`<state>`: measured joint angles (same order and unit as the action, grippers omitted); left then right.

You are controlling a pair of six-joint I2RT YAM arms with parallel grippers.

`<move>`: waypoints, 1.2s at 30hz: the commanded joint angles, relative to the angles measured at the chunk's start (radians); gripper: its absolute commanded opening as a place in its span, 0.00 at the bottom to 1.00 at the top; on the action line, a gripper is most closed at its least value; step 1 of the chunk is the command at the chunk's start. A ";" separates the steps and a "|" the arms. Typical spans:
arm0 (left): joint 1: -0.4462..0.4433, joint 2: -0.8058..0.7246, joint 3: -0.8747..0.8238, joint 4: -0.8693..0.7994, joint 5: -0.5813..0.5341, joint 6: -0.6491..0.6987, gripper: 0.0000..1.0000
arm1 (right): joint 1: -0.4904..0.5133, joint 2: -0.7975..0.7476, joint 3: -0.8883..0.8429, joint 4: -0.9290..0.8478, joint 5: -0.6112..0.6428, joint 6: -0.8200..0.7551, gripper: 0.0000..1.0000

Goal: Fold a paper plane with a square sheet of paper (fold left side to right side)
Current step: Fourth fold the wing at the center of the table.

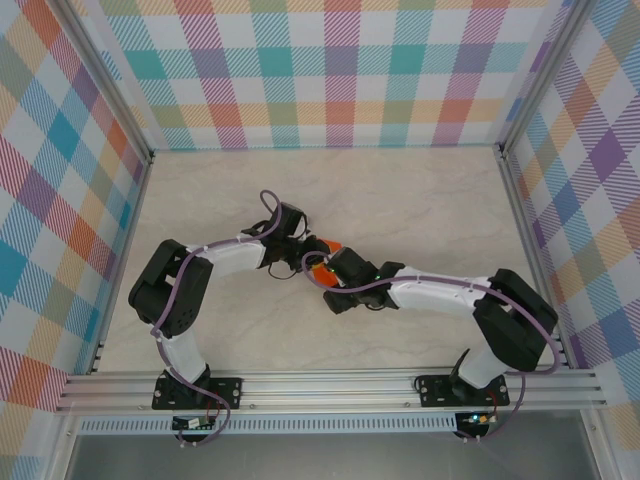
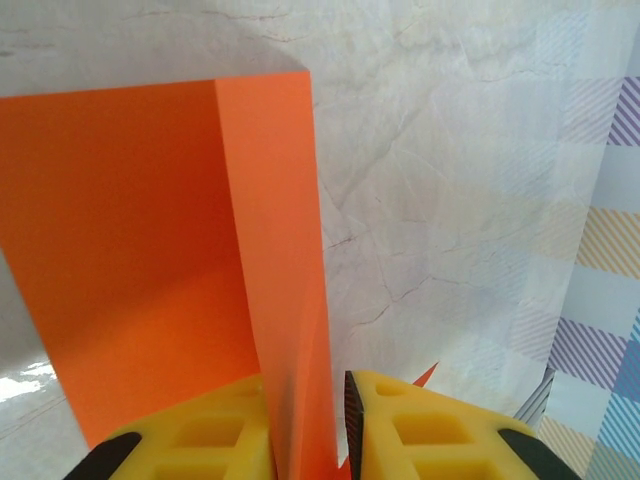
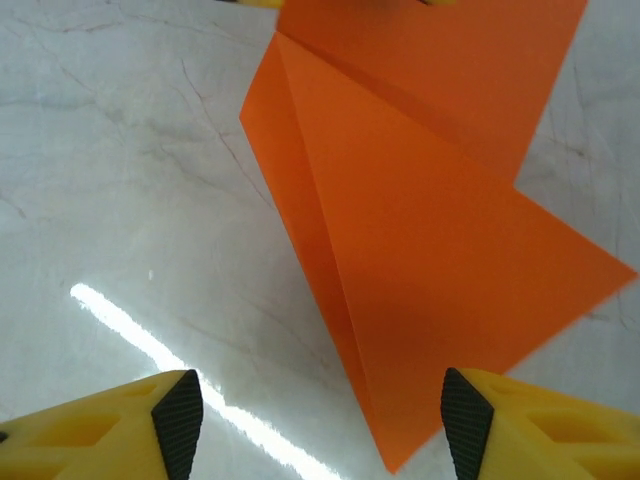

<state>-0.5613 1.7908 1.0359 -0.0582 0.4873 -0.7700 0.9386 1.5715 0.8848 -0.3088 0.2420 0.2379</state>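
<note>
From above, the two arms meet near the middle of the pale marbled surface (image 1: 420, 200), well away from every edge. A bright orange sheet of paper (image 1: 328, 246) peeks out between them. The left pincer (image 1: 300, 240) sits at its far-left side and the right pincer (image 1: 328, 283) at its near side. From up here I cannot tell how wide either one stands.

Through the left wrist camera, the left pincer (image 2: 308, 430) is slightly open around the orange sheet (image 2: 150, 250). Its yellow fingers (image 2: 200, 440) are on either side of a raised flap that stands up along a crease between them, not pinching it. The rest of the sheet rises steeply to the left above the surface (image 2: 470, 200).

Through the right wrist camera, the right pincer (image 3: 322, 425) is spread wide. Its black pads (image 3: 180, 415) stand well apart and grip nothing. The orange sheet (image 3: 430, 260) lies ahead on the surface (image 3: 120, 180), creased into angled panels, and one pointed corner reaches back between the two fingers, nearer the right one. I cannot tell whether that finger touches it.
</note>
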 commanded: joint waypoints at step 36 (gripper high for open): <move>0.184 -0.015 0.162 -0.160 0.074 0.083 0.60 | 0.011 0.126 -0.010 0.085 0.169 -0.016 0.25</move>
<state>-0.4137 1.7908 1.1648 -0.1867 0.5262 -0.7071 0.9447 1.6882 0.8898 -0.2184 0.4263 0.2230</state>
